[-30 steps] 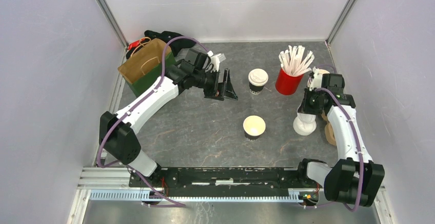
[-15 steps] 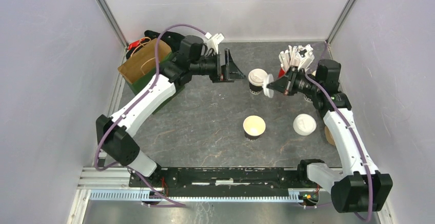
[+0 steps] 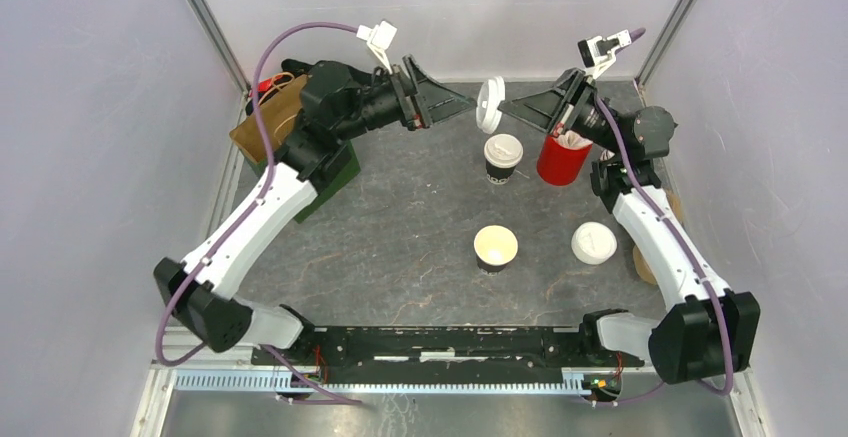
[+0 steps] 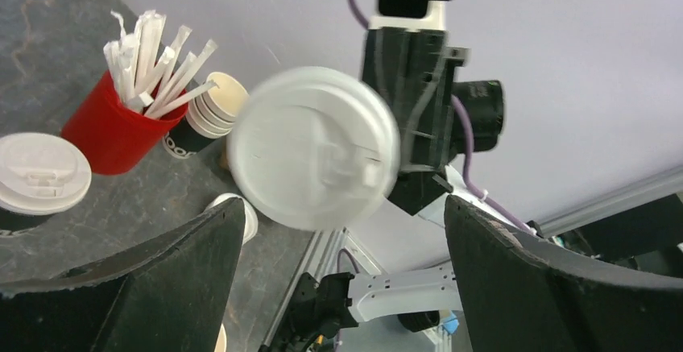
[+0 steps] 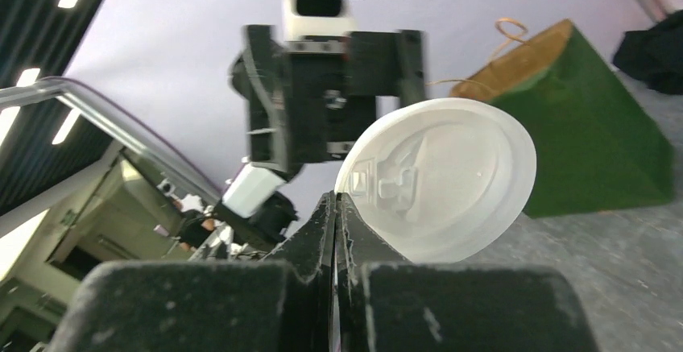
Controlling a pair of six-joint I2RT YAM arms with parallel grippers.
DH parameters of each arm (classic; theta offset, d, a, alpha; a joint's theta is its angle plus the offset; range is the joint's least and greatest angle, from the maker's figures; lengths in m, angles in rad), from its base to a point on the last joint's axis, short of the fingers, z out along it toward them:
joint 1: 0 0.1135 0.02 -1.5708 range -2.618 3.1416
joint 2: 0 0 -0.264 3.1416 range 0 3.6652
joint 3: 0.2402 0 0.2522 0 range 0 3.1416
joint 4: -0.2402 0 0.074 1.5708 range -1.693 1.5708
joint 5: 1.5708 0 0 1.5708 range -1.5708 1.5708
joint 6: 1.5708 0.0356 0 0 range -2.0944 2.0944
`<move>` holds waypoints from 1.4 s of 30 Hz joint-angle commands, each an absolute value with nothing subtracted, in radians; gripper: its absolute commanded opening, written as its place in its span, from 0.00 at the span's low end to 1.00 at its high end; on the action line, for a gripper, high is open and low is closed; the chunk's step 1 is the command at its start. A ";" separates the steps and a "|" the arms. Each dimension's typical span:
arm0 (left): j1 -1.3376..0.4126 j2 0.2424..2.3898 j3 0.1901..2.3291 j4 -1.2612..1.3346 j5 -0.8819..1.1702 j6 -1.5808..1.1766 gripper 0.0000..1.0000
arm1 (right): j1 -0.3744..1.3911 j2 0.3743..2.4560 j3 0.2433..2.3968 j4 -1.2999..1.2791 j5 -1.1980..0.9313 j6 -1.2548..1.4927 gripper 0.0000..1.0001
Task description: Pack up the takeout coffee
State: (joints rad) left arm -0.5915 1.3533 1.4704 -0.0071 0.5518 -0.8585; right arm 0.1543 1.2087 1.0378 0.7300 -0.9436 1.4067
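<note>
- Your right claw [image 3: 508, 109] is pinched fully shut on the rim of a round white plastic lid [image 3: 490, 104]. It holds the lid on edge in the air above the far half of the table.
- Your left claw [image 3: 455, 105] has its fingers spread wide and holds nothing. It points straight at the right claw.
- The relation that matters is that the lid hangs between the two claws, just ahead of the left fingertips and not yet touching them. In the left wrist view its flat face is turned square toward the left claw. Its disc fits inside the gap between the fingers, so closing them would clamp it across its width.
- The right fingers grip the lid's rim on the side away from the left claw, which leaves the rest of the rim free.
- One small dark paper cup with a white lid [image 3: 503, 157] stands on the table below the raised lid, just beside a red cup of wrapped straws [image 3: 563, 157].
- A small dark lidless cup with a cream inside [image 3: 495, 248] stands alone nearer the arm bases. You would judge that the raised lid is meant for it.
- The green-and-brown paper bag [image 3: 290, 129] sits at the far left, beside the left arm, so that arm is nearer for packing.
</note>
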 commanded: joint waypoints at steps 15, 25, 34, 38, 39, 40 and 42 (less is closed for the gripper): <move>-0.587 1.440 1.461 0.132 0.623 -1.033 1.00 | 0.216 1.252 1.040 0.969 -0.953 1.559 0.00; -0.568 1.387 1.365 0.235 0.637 -1.082 0.99 | 0.218 1.244 1.004 0.915 -0.962 1.509 0.00; -0.566 1.404 1.342 0.337 0.691 -1.174 1.00 | 0.219 1.245 1.011 0.945 -0.969 1.542 0.00; -0.563 1.408 1.334 0.359 0.693 -1.197 1.00 | 0.222 1.244 1.011 0.956 -0.973 1.552 0.00; -0.563 1.409 1.336 0.363 0.699 -1.198 1.00 | 0.221 1.243 1.010 0.956 -0.973 1.551 0.00; -0.564 1.409 1.335 0.361 0.702 -1.198 1.00 | 0.222 1.241 1.009 0.956 -0.973 1.552 0.00; -0.562 1.407 1.332 0.360 0.704 -1.195 1.00 | 0.222 1.241 1.009 0.957 -0.973 1.552 0.00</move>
State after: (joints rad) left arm -0.5617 1.4185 1.3334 0.2718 0.6571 -1.1412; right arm 0.2169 1.2583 1.0012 0.9127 -0.9646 1.5486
